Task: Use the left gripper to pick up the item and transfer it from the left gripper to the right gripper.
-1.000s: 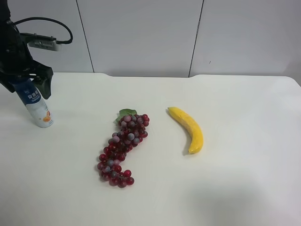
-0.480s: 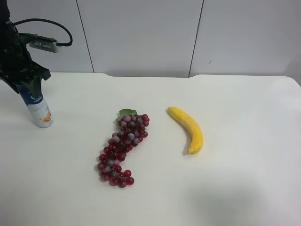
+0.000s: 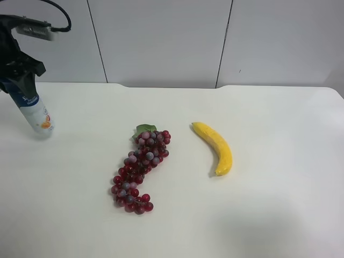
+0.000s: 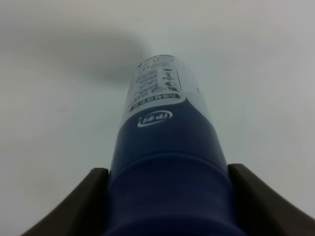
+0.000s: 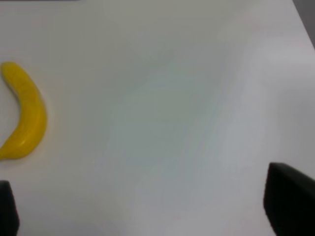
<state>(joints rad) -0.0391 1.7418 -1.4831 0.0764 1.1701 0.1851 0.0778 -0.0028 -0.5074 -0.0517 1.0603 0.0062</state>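
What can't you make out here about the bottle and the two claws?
- Dark blue cap of the white cylindrical bottle: exterior high view, covered by the all-black left claw.
- Bottle's label writing: too small or blurred in both views.
- Black right claw: right wrist view, only two fingertips show, cut by the frame edges; absent from exterior high view.

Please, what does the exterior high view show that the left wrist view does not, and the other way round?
Only the exterior high view shows the grapes and the banana, lying apart on the table. Only the left wrist view shows the small print on the white body of the bottle, and two dark fingers, one at each side of its blue top. Both views show the bottle in the left gripper and the white table.
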